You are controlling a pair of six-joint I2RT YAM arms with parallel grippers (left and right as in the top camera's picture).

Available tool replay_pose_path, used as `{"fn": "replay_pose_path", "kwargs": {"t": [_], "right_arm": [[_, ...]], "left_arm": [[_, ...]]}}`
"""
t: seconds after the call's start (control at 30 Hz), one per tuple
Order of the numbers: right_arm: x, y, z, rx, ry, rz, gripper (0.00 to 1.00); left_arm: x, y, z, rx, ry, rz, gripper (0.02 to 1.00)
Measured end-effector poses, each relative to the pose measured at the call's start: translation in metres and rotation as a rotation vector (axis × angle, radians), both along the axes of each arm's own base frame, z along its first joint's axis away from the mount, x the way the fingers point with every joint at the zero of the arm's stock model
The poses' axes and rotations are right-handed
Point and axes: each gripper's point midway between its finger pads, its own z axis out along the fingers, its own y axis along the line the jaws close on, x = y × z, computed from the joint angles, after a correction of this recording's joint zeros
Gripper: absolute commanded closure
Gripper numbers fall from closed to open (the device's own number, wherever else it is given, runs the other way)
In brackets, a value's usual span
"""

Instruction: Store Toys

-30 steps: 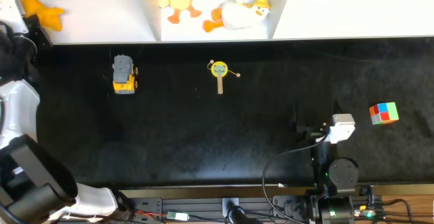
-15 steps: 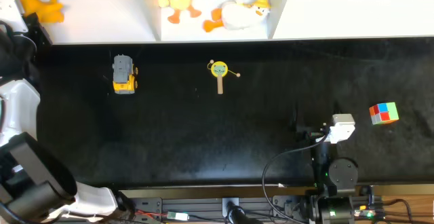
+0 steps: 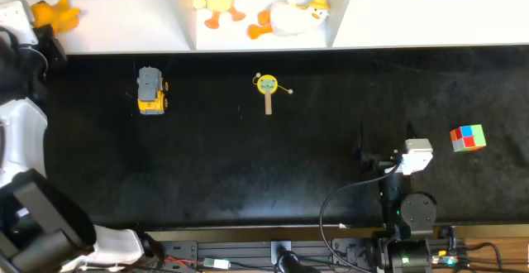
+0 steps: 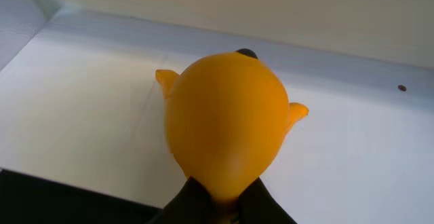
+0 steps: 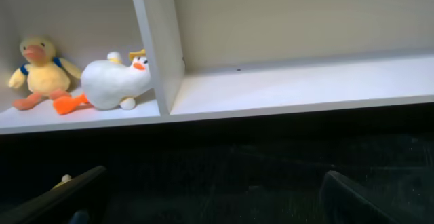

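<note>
Left wrist view — left pincer (image 4: pixel 220 209) grips orange duck (image 4: pixel 227 125).

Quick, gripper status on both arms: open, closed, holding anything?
Left gripper: closed on the orange duck.
Right gripper: open, holding nothing.

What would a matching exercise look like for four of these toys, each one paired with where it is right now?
Toys:
1. orange duck
2. white goose
3. toy truck
4. colour cube

Places:
A. on the black table, right side
B. in the middle shelf compartment
C. at the left shelf compartment, held in the left arm's fingers
D. on the black table, left side

Pairs: 1-C, 2-B, 3-D, 4-A.
</note>
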Motion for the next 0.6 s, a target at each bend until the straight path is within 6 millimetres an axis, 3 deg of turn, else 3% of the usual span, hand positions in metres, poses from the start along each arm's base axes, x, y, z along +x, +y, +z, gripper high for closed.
{"fn": "replay_pose_path", "kwargs": {"t": [0.23, 0.6], "right_arm": [[0.0, 0.0, 0.0, 0.0, 0.0, 0.0, 0.005], [0.0, 0.0, 0.0, 0.0, 0.0, 0.0, 0.005]], "left_arm": [[-0.009, 0.0, -0.003, -0.016, 0.037, 0.013, 0.919], [-0.019, 0.005, 0.009, -0.008, 0.032, 0.037, 0.919]]}}
